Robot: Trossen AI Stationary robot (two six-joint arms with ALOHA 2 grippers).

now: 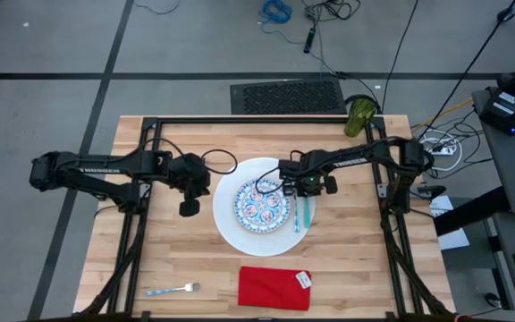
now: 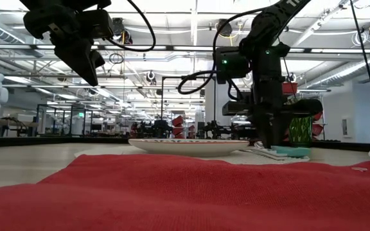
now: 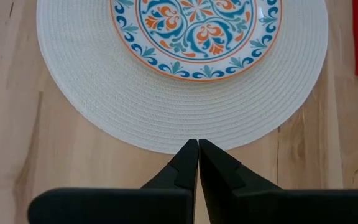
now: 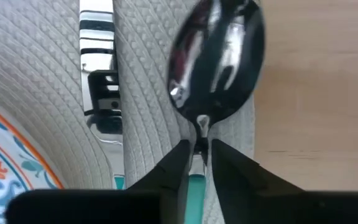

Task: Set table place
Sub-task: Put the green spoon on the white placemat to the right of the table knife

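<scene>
The big white round placemat (image 1: 262, 234) lies mid-table with the small blue-patterned plate (image 1: 260, 204) on it. My right gripper (image 1: 305, 190) is down at the white placemat's right side, shut on the teal-handled spoon (image 1: 299, 216), which lies beside the knife (image 4: 97, 62). My left gripper (image 1: 189, 207) is shut and empty, raised above the table just left of the white placemat (image 3: 166, 118). The red napkin (image 1: 274, 287) and the fork (image 1: 173, 289) lie near the front edge. The green cup (image 1: 359, 116) stands at the far edge. My right gripper pinches the spoon's thin neck (image 4: 199, 138), where the silver bowl (image 4: 216, 56) meets the teal handle, between its two fingers. The fingers come from above, pointing down, and lie across the spoon. The spoon lies level along the white placemat's right rim, handle (image 2: 297, 151) low on it.
Black frame rails (image 1: 141, 224) run along the table's left and right sides. Bare wood lies left of the white placemat and between it and the napkin. In the low view the napkin (image 2: 172, 192) fills the foreground.
</scene>
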